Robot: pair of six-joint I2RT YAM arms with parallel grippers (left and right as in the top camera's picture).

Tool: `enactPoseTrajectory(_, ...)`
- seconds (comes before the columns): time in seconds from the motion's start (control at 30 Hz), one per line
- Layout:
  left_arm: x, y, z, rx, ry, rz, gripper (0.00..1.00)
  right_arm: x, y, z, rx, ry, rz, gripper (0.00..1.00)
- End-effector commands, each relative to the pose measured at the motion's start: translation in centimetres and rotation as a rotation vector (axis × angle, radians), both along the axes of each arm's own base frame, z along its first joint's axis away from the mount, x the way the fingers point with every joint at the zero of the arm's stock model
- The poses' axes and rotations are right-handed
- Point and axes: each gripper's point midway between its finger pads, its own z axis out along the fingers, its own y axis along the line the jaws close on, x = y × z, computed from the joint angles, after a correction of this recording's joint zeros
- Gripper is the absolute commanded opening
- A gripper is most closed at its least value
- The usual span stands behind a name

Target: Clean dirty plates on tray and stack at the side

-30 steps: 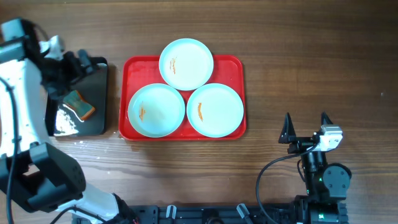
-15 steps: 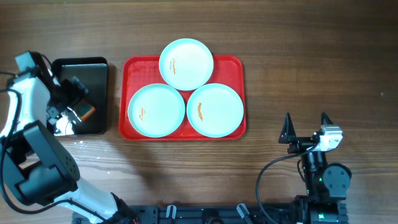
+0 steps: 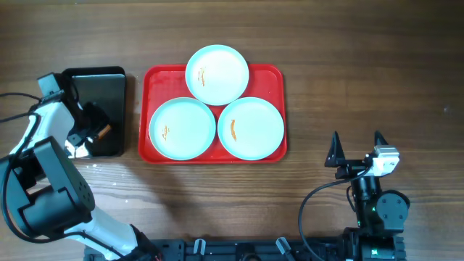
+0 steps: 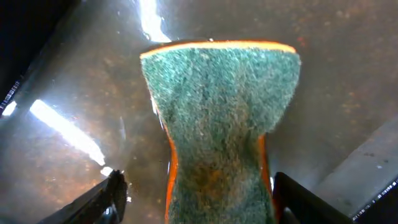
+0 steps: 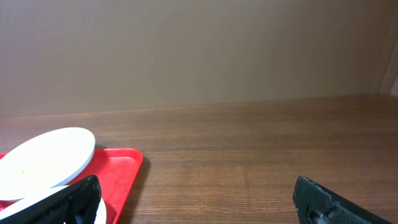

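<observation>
Three pale plates lie on the red tray (image 3: 272,77): one at the back (image 3: 217,75), one front left (image 3: 182,128), one front right (image 3: 251,128), each with a small orange smear. My left gripper (image 3: 90,130) is down in the black tray (image 3: 101,87), straddling a green sponge (image 4: 217,112) with an orange edge. In the left wrist view the left gripper (image 4: 199,186) is open: its right finger is at the sponge's side and its left finger (image 4: 115,194) stands a gap away. My right gripper (image 3: 356,148) rests open and empty, right of the red tray.
The glossy black tray sits just left of the red tray. The right wrist view shows bare wooden table ahead of the right gripper (image 5: 199,199), with the red tray's corner (image 5: 121,165) and a plate (image 5: 43,158) at its left.
My left arm has dropped and swung lower over the black tray, bringing its fingers down either side of the sponge, and the jaws have narrowed. The right arm and the plates have not moved.
</observation>
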Motion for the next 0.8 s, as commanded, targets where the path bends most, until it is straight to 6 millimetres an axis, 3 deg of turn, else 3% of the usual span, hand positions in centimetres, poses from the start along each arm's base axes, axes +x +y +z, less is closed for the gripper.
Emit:
enactPoseTrajectory(0.0,-0.4,0.3,-0.9,0.025,0.033,0.007,0.61,0.0,-0.3,0.2,0.007,-0.008,-0.016,1.0)
enactPoseTrajectory(0.13,-0.9,-0.1,-2.9,-0.001,0.083,0.004,0.46,0.0,-0.3,0.2,0.007,-0.008,-0.016,1.0)
enactPoseTrajectory(0.17,-1.0,-0.1,-3.3,-0.005,0.091,0.004,0.29,0.0,-0.3,0.2,0.007,-0.008,-0.016,1.0)
enactPoseTrajectory(0.2,-1.2,-0.2,-3.6,-0.009,0.1,0.004,0.05,0.0,-0.3,0.2,0.007,-0.008,-0.016,1.0)
enactPoseTrajectory(0.37,-0.3,0.2,-1.8,0.009,0.062,0.005,0.04,0.0,-0.3,0.2,0.007,-0.008,-0.016,1.0)
enactPoseTrajectory(0.4,0.1,0.4,-1.1,0.016,0.045,0.005,0.29,0.0,-0.3,0.2,0.007,-0.008,-0.016,1.0)
enactPoseTrajectory(0.43,0.5,0.6,-0.1,0.025,0.024,0.006,0.76,0.0,-0.3,0.2,0.006,-0.008,-0.016,1.0)
enactPoseTrajectory(0.47,0.8,0.7,0.6,0.033,0.007,0.006,1.0,0.0,-0.3,0.2,0.006,-0.008,-0.016,1.0)
enactPoseTrajectory(0.57,1.5,1.1,1.6,0.052,-0.035,0.008,1.0,0.0,-0.3,0.2,0.007,-0.008,-0.016,1.0)
enactPoseTrajectory(0.77,2.8,1.7,1.5,0.088,-0.079,-0.041,0.99,0.0,-0.3,0.2,0.007,-0.008,-0.016,1.0)
